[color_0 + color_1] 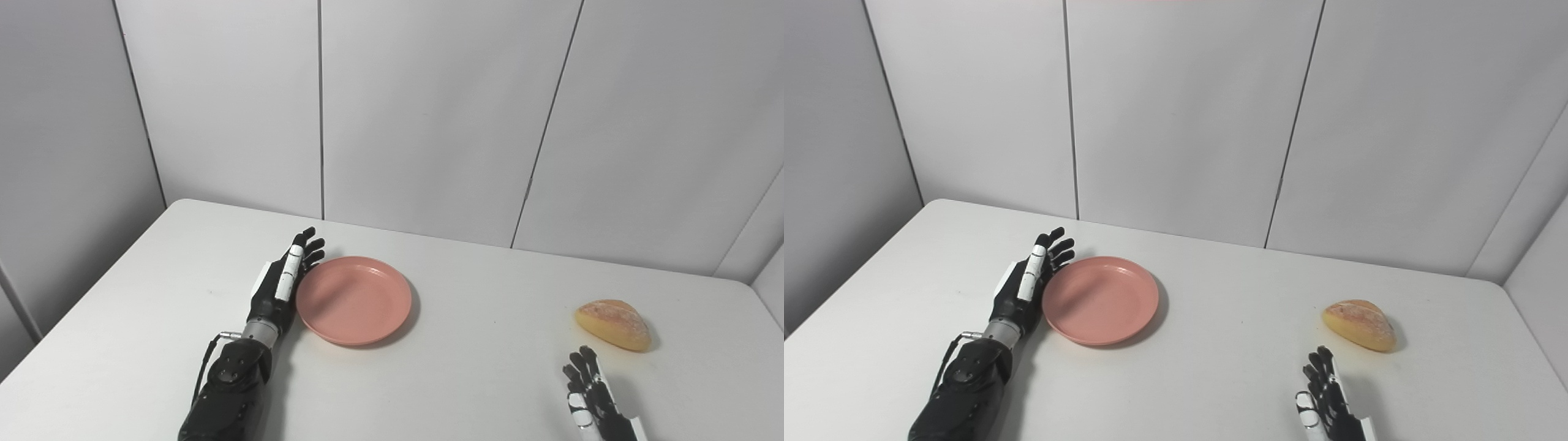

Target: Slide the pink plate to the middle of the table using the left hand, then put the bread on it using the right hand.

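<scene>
A wide white bench (490, 367) fills the lower part of the scene, backed by plain grey wall panels (429, 122). On the bench, left of centre, sits a round pink plate (354, 300) — shallow, with a raised rim, and empty. The robot's left hand (278, 288) stands on edge just beside the plate's left rim, seemingly touching it, fingers (304, 247) straight and released, holding nothing, pointing toward the far wall. Its dark forearm runs back to the near edge. At the near right, the right hand (591, 392) is only partly in view, fingers apart and extended, gripping nothing. A small golden loaf of bread (614, 324) lies on the bench just beyond it on the far side, not touching, well apart from the plate.

The plate looks like light, stiff plastic and should glide easily over the smooth bench; a sideways push against the rim with the flat of the hand seems the right hold. It appears not yet at the middle. The bread looks light with a firm crust — probably best grasped across its narrow width, gently, so it is not crushed.
</scene>
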{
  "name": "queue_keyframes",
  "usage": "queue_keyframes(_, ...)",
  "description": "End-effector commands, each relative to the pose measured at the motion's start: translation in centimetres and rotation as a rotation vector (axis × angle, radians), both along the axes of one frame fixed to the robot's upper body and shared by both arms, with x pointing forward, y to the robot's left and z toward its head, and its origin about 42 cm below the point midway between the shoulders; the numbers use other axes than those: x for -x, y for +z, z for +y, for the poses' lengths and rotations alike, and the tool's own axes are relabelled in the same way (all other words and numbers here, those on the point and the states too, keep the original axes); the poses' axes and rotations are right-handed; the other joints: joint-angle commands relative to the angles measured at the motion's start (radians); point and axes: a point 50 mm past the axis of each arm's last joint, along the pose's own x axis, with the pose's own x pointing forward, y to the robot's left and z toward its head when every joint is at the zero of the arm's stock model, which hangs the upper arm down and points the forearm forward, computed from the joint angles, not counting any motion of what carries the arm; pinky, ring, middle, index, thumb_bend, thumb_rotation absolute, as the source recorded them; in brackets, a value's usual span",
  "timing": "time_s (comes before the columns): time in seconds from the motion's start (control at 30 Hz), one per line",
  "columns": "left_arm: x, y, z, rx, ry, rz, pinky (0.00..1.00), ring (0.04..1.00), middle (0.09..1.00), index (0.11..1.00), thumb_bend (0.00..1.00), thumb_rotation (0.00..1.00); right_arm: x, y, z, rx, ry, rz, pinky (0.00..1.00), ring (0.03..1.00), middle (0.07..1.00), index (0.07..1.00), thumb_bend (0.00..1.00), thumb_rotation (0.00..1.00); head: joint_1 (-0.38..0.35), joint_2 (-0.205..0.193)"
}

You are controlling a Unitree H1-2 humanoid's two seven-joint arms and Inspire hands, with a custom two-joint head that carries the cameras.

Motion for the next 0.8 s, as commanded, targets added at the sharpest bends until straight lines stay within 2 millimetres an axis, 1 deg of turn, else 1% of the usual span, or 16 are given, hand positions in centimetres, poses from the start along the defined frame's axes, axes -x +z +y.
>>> queue_keyframes(0.0, 0.6, -1.1, -1.4, 0.006, -0.042, 0.019, 0.9, 0.9, 0.9, 0.906, 0.69, 1.0, -0.2, 0.8, 0.8, -0.021, 0.004, -0.052, 0.99, 0.954, 0.967, 0.989, 0.6, 0.84, 0.001, 0.001)
queue_keyframes(0.03, 0.7, -1.1, -1.6, 0.003, -0.05, 0.022, 0.91, 0.902, 0.903, 0.909, 0.69, 1.0, -0.2, 0.9, 1.0, -0.023, 0.006, -0.052, 0.99, 0.954, 0.968, 0.99, 0.6, 0.84, -0.03, 0.004)
queue_keyframes(0.07, 0.8, -1.2, -1.8, -0.001, -0.058, 0.025, 0.91, 0.904, 0.905, 0.912, 0.69, 1.0, -0.2, 0.9, 1.1, -0.022, 0.007, -0.052, 0.99, 0.954, 0.968, 0.99, 0.6, 0.84, -0.03, 0.004)
queue_keyframes(0.1, 0.9, -1.4, -2.0, -0.008, -0.072, 0.03, 0.91, 0.906, 0.907, 0.916, 0.69, 1.0, -0.2, 0.8, 1.2, -0.015, 0.005, -0.054, 0.98, 0.952, 0.967, 0.988, 0.6, 0.85, -0.055, 0.004)
queue_keyframes(0.23, 1.3, -2.0, -3.1, -0.003, -0.106, 0.047, 0.91, 0.907, 0.908, 0.916, 0.69, 1.0, -0.3, 0.7, 1.4, -0.007, 0.001, -0.052, 0.98, 0.945, 0.965, 0.988, 0.61, 0.86, -0.064, 0.002)
queue_keyframes(0.3, 1.6, -2.3, -3.5, 0.0, -0.117, 0.055, 0.91, 0.908, 0.91, 0.916, 0.68, 1.0, -0.3, 0.6, 1.5, 0.001, 0.003, -0.048, 0.99, 0.954, 0.977, 0.998, 0.61, 0.88, -0.067, -0.001)
queue_keyframes(0.37, 1.9, -2.6, -3.9, 0.005, -0.126, 0.057, 0.9, 0.909, 0.912, 0.917, 0.7, 1.0, -0.2, 0.6, 1.5, 0.001, 0.001, -0.048, 0.99, 0.955, 0.978, 1.0, 0.62, 0.89, -0.08, -0.003)
queue_keyframes(0.57, 2.7, -3.0, -4.9, 0.012, -0.162, 0.073, 0.91, 0.915, 0.923, 0.928, 0.71, 1.0, -0.1, 0.6, 1.6, -0.015, -0.002, -0.041, 1.0, 0.954, 0.974, 0.998, 0.64, 0.88, -0.093, -0.001)
queue_keyframes(0.77, 3.4, -3.5, -6.8, 0.037, -0.198, 0.081, 0.92, 0.916, 0.92, 0.926, 0.73, 1.0, -0.1, 0.7, 1.5, 0.0, -0.003, -0.038, 1.0, 0.966, 0.979, 1.0, 0.63, 0.89, -0.091, 0.0)
